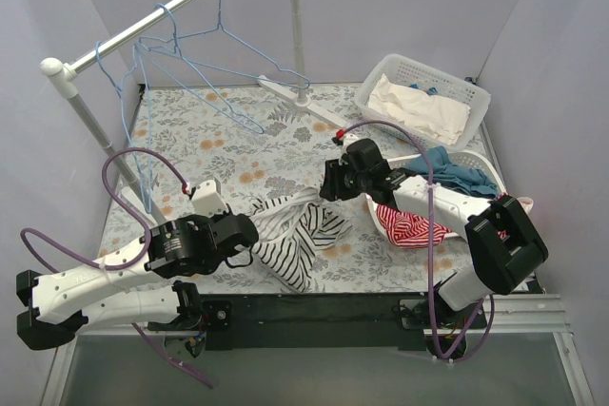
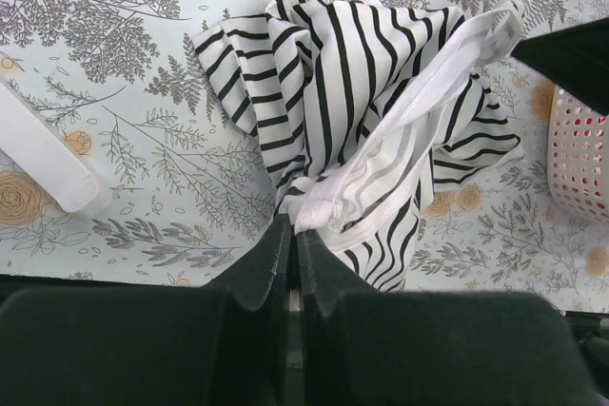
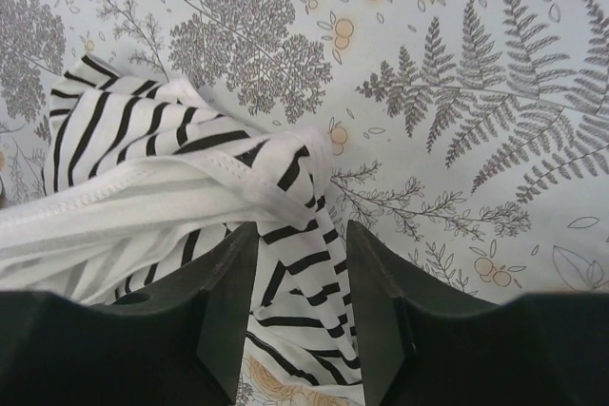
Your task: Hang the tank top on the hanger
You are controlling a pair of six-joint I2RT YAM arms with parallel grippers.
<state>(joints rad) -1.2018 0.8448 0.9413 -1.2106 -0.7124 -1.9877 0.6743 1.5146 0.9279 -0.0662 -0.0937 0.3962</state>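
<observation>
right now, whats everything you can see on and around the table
tank top: one, white with black stripes, crumpled mid-table
hangers: about three, light blue wire, hooked on the rail
rail: one, white and silver, far left
far basket: one, white, far right, holding white cloth
near basket: one, white, right side, holding a red-and-white striped garment and teal cloth
table cover: one, pale floral
left gripper: black, shut on the tank top's edge
right gripper: black, open, astride a fold
</observation>
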